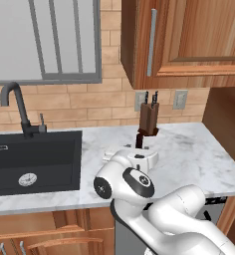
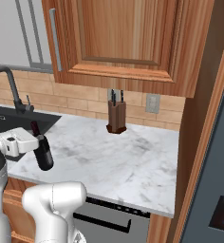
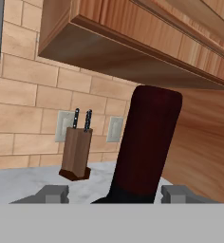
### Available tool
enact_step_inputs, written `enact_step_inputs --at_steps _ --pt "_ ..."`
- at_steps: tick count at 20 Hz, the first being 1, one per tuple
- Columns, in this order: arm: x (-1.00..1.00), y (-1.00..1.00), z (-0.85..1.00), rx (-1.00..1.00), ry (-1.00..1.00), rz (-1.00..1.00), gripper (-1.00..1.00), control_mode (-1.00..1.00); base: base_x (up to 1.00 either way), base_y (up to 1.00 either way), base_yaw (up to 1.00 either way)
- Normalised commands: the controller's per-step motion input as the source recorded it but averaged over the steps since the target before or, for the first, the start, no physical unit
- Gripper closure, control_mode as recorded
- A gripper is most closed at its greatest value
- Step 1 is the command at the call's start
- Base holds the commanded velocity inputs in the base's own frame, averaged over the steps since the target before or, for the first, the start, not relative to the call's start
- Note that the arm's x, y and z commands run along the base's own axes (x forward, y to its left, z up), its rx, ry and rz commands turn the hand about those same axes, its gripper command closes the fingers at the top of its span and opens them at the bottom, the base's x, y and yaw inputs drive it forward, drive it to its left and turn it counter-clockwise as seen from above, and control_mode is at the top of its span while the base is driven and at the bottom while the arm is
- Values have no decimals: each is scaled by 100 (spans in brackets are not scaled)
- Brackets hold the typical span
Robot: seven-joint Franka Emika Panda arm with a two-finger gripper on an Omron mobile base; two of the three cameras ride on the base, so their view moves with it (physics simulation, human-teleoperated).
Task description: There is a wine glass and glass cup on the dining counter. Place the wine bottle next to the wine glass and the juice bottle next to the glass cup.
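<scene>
I see the tall dark near-black glass wine bottle point(image 2: 42, 151) with its slim neck and dark red cap held in the hand point(image 2: 34, 142), tilted a little, its base hanging above the front edge of the white-grey marble surface point(image 2: 118, 156) rather than resting on it. In the hand view the dark red cap point(image 3: 149, 142) rises large between the two grey fingertips point(image 3: 52, 193), which sit on either side of the neck, so the hand is partly closed around the bottle. From the left base view I only catch a sliver of the bottle's dark top point(image 1: 139, 139) above the white arm. Beyond it, a brown wooden knife block point(image 2: 116, 116) with dark handles stands at the back of the surface against the tan brick wall, near a pale outlet plate point(image 2: 153, 103). A black sink point(image 1: 35, 162) with a dark curved faucet point(image 1: 17, 107) is set into the surface to the left, under a grey-framed window point(image 1: 45, 40). Wooden wall cabinets point(image 2: 128, 38) hang overhead. The bottle's lower body is hidden by the arm in the left base view, and I cannot read any label.
</scene>
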Motion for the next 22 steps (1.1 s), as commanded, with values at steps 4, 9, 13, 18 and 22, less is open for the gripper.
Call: enact_step_inputs --at_steps 4,9,13,18,22 --pt "0 0 0 0 0 0 100 -100 0 0 0" --pt "-1 0 0 0 0 0 100 100 -7 0 0" --pt "0 0 0 0 0 0 100 100 -38 0 0" --pt "0 0 0 0 0 0 100 100 -54 0 1" --pt "0 0 0 0 0 0 100 100 -65 0 3"
